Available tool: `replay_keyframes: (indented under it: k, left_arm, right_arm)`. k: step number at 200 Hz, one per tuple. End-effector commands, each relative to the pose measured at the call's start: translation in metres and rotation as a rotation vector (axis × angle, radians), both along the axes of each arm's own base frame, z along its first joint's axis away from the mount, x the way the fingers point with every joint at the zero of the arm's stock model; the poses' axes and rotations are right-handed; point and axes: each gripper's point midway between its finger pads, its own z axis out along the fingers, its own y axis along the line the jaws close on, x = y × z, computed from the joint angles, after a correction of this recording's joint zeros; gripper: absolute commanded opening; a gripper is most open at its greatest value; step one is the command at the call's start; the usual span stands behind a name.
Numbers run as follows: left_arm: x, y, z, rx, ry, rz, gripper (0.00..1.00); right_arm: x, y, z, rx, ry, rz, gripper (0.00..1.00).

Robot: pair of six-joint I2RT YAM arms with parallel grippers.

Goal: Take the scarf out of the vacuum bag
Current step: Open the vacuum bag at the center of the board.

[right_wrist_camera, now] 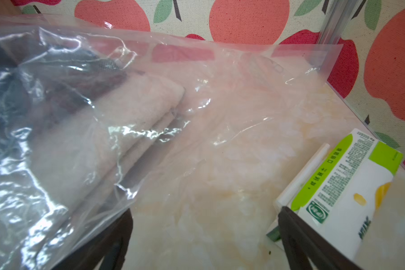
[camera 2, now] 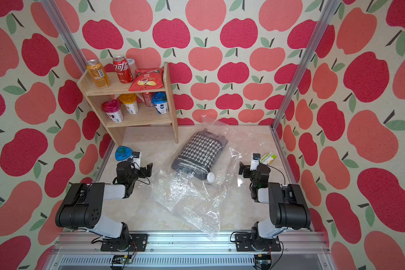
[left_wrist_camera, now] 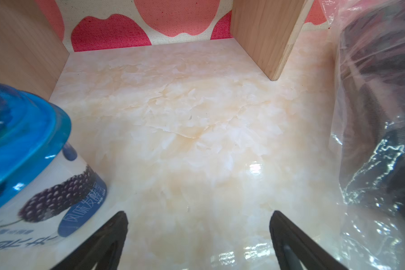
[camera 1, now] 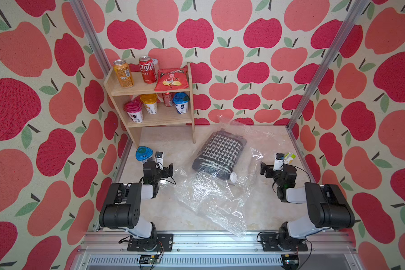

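A folded black-and-white houndstooth scarf (camera 1: pixel 220 149) (camera 2: pixel 198 149) lies inside the vacuum bag (camera 1: pixel 211 203) (camera 2: pixel 187 201), a large crinkly clear plastic bag spread across the middle of the table. Its round white valve cap (camera 1: pixel 233 177) (camera 2: pixel 211 177) sits by the scarf's near end. My left gripper (camera 1: pixel 160 165) (left_wrist_camera: pixel 198 217) stands open left of the bag, with nothing between its fingers. My right gripper (camera 1: pixel 276 166) (right_wrist_camera: pixel 205 215) is open at the bag's right edge, one finger in front of the plastic (right_wrist_camera: pixel 220 81). The scarf (right_wrist_camera: pixel 56 117) shows through the film.
A wooden shelf (camera 1: pixel 164 118) holding cans, cups and a chips bag stands at the back left. A blue-lidded yoghurt cup (camera 1: pixel 144 153) (left_wrist_camera: pixel 21 152) is close beside the left gripper. A green-and-white milk carton (camera 1: pixel 289 157) (right_wrist_camera: pixel 348 187) lies by the right gripper. Metal frame posts (camera 1: pixel 313 77) bound the table.
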Motion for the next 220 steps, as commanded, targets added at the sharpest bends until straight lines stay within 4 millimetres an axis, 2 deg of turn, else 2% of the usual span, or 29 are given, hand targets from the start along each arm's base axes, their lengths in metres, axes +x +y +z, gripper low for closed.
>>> replay_keyframes:
  k: [1, 166, 220]
  left_arm:
    - [0.0081, -0.0034, 0.0083, -0.023, -0.029, -0.012, 0.98]
    - [0.0078, -0.0029, 0.0078, -0.028, -0.026, -0.011, 0.98]
    - [0.0098, -0.0025, 0.0127, -0.029, -0.01, -0.008, 0.98]
  right_arm:
    - [0.0063, 0.0025, 0.0077, 0.019, -0.025, 0.013, 1.0]
    - [0.0063, -0.0017, 0.0064, 0.022, -0.02, -0.009, 1.0]
    - [0.0153, -0.0002, 0.0161, -0.006, 0.031, -0.02, 1.0]
